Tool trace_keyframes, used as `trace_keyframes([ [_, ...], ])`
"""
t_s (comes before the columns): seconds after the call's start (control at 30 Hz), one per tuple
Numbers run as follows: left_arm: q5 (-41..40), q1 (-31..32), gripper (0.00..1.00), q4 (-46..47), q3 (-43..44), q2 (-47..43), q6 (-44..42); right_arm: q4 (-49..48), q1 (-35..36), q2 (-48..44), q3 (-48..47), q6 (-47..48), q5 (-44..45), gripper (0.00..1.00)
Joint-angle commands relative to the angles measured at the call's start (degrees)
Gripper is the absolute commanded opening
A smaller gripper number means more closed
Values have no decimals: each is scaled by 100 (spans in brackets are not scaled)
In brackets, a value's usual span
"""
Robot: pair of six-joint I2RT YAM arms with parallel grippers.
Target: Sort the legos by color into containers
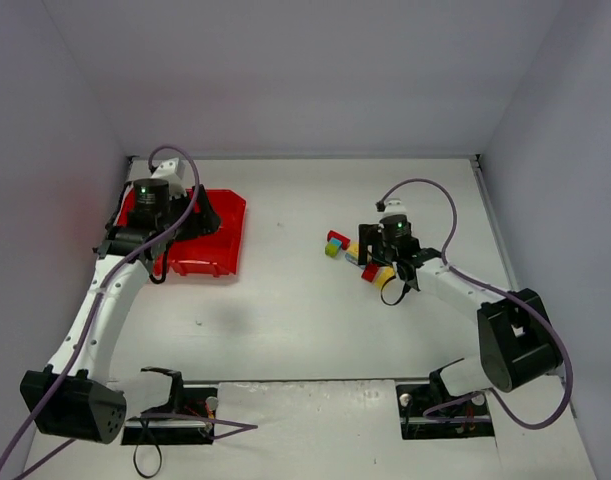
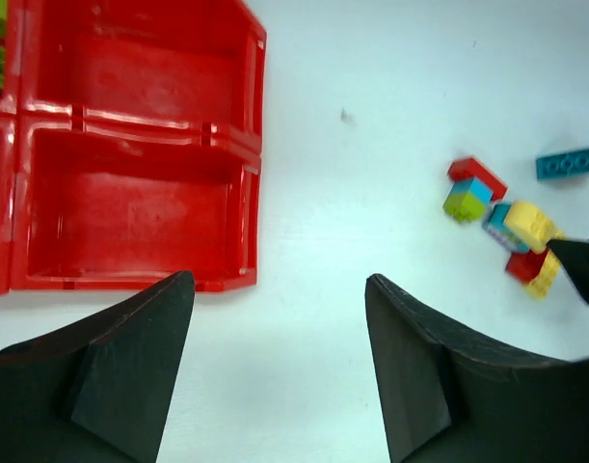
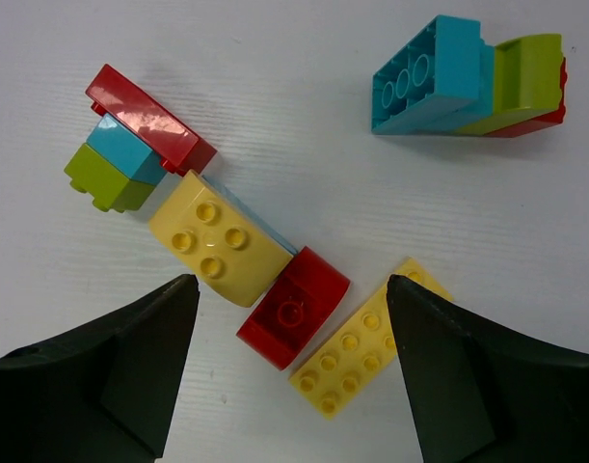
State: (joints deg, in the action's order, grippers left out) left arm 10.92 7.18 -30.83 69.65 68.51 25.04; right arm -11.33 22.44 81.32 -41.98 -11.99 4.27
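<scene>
Legos lie clustered just ahead of the right gripper, jaws wide over a red brick, a pick seemingly next, requiring descent and closing; left gripper hangs wide beside the tray.

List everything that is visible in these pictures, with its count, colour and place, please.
Tray: one, red, four compartments, on the table's left side.
Red bricks: three, red, loose pile on the table's right side.
Yellow bricks: two, yellow, same pile.
Blue bricks: at least two, teal, same pile.
Green bricks: two, lime, same pile; at least one more in a tray compartment.
Table: one, white, under everything.
Left tool: one, black, open, near the tray.
Right tool: one, black, open, above the pile.
</scene>
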Motion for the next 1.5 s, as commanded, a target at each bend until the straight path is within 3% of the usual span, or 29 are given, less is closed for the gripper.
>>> trace_keyframes([
  [0.0, 121, 3, 66, 208, -337, -259, -350, -36, 6, 33, -276, -434, 3, 72],
  [0.17, 174, 3, 66, 209, -549, -496, -403, -9, 15, 358, -267, -971, 12, 58],
  [0.33, 262, 3, 66, 218, -593, -620, -394, 52, 41, 587, -232, -1446, 214, 51],
  [1.07, 446, 3, 66, 235, -628, -584, -377, 237, 288, 692, -127, -1798, 531, 51],
  [1.47, 481, 3, 66, 226, -654, -593, -386, 149, 1281, 666, -425, -1324, 276, 43],
])
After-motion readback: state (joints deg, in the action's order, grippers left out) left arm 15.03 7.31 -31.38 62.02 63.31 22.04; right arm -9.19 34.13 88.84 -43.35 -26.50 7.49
